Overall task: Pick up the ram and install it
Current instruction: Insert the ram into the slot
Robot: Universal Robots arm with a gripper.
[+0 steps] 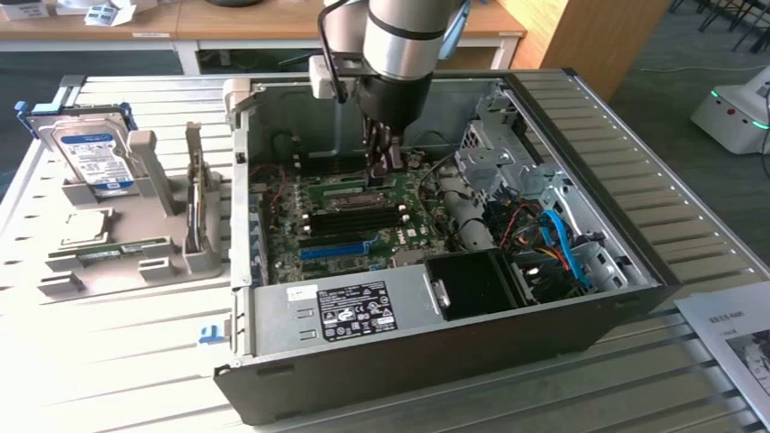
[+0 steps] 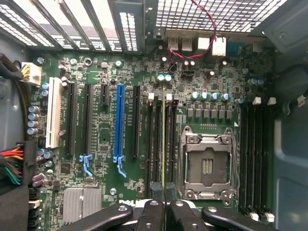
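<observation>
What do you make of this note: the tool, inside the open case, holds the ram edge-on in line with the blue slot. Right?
No. The tool, inside the open case, holds the ram edge-on in line with the black memory slots beside the CPU socket, not the blue slot; the wrist view shows it.

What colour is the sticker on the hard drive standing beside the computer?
Mostly white, with some blue. The sticker shows best in the exterior view.

One computer case (image 1: pixel 421 361) and one hard drive (image 1: pixel 96 153) are sitting on the tabletop (image 1: pixel 121 361); one hand (image 1: pixel 382 169) is gripping one ram (image 2: pixel 164 139); one blue slot (image 2: pixel 120 120), one white slot (image 2: pixel 54 113) and one processor socket (image 2: pixel 208 166) are showing.
</observation>
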